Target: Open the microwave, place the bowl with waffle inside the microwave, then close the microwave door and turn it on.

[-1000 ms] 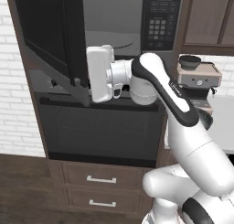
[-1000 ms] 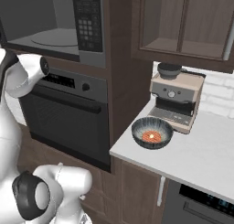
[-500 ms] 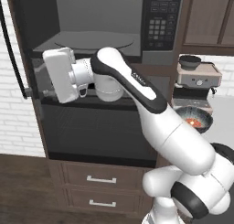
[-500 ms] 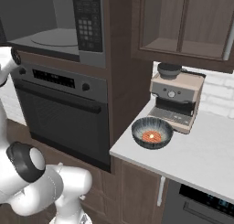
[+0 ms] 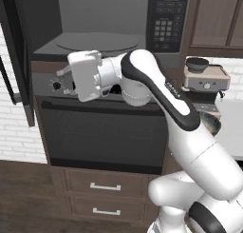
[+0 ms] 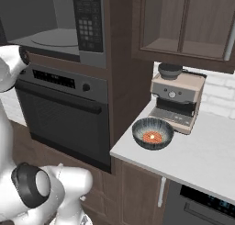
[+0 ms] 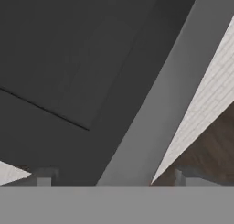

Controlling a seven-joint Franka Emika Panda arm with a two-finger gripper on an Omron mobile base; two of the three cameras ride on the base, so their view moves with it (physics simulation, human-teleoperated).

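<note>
A home kitchen: a built-in microwave (image 6: 59, 26) above a wall oven (image 6: 64, 118), dark wood cabinets (image 6: 188, 24), an espresso machine (image 6: 176, 100) on the white surface (image 6: 197, 160).

I can't read anything: the large grey-and-black microwave (image 5: 109, 25)'s keypad and green display are too blurred.

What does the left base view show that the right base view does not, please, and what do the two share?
Left base view alone: the microwave door swung wide open at the left, and two drawers under the oven. Right base view alone: the bowl in full, orange-red food inside, on the white counter. Both: the microwave with its turntable, the keypad, the oven and the espresso machine.
</note>
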